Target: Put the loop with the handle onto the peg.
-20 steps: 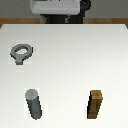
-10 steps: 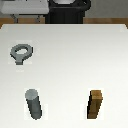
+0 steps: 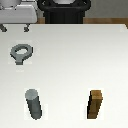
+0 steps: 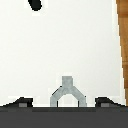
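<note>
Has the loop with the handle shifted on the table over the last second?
No. The loop with the handle lies in the same spot relative to the peg and the wooden block.

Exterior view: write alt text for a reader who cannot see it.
A white table holds three separate things: a flat grey loop with the handle toward the exterior view's left, an upright grey peg nearer the camera, and a brown wooden block at the right. The gripper is over the loop.
</note>
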Motion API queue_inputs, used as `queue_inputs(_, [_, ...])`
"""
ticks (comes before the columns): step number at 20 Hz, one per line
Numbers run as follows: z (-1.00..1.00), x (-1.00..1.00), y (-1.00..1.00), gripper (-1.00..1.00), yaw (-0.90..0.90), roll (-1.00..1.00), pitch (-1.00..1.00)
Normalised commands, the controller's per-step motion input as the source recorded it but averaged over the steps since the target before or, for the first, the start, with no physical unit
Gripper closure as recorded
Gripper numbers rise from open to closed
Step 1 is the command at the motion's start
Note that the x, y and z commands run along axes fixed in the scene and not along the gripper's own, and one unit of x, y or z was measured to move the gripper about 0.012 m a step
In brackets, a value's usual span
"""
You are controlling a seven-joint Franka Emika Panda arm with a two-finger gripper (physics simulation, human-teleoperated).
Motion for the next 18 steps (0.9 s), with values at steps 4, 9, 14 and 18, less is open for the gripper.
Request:
queue_inputs(4, [-0.50,0.00,0.00,-1.00,0.00,0.00,0.00])
queue_inputs(9, [-1.00,0.00,-0.03,-1.00,0.00,0.00,0.00])
queue_inputs(14, [-0.20,0.00,-0.20,-1.00,0.00,0.00,0.00])
queue_inputs(18, [-0.50,0.00,-0.25,-1.00,0.00,0.00,0.00])
